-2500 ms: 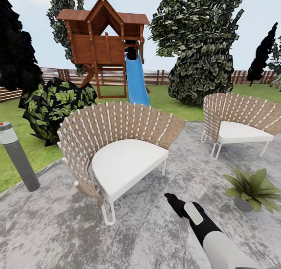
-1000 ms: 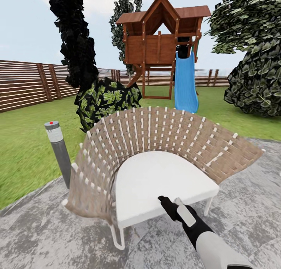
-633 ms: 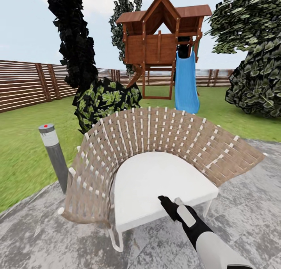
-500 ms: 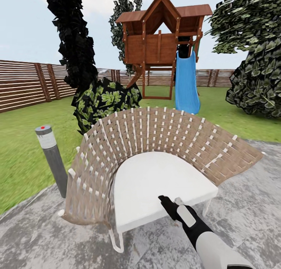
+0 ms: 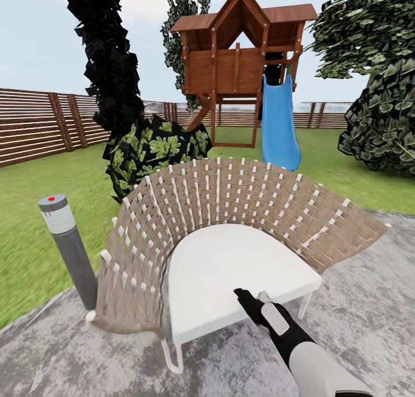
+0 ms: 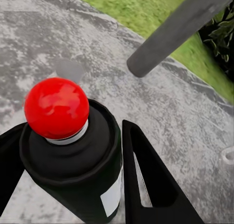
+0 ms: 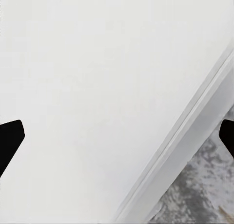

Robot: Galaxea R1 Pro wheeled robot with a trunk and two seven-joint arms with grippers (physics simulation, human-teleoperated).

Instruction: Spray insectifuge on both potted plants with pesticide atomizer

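The left gripper (image 6: 73, 185) is clamped round a dark bottle with a red top, the pesticide atomizer (image 6: 73, 151), over grey paving (image 5: 357, 305); the right gripper (image 7: 117, 136) hangs spread wide above the white seat (image 5: 230, 270) of a woven chair (image 5: 230, 201). I see no potted plants from here; I'd say the sensible thing is to turn the base gently, bottle upright, right arm clear of the chair, until the plants come into sight.

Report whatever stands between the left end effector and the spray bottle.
Nothing visible does. The black bottle with a red round cap already sits between the fingers of the left end effector, above the grey paving.
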